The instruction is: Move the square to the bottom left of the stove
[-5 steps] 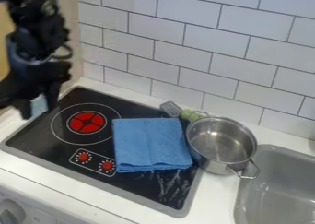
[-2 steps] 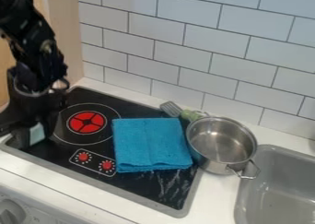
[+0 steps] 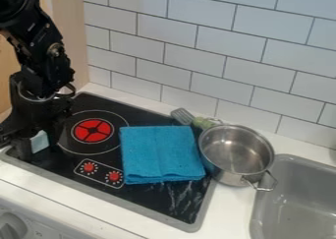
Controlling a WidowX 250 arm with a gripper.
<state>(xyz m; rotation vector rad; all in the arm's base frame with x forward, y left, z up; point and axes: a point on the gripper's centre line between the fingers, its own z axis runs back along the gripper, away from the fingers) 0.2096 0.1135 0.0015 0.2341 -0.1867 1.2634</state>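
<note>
looks like the gripper (image 3: 41, 144) has the pale square (image 3: 39, 140) pinched, around nine o'clock of the stove (image 3: 150, 196) — i'd guess it's light and kinda squishy, so a gentle hold on the middle of two opposite sides should do fine.

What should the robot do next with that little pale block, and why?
Probably ease its fingers open and let go: the pale block is between them, low at the bottom-left corner of the stove, where the task wants it. I can't tell whether it already touches the surface.
</note>
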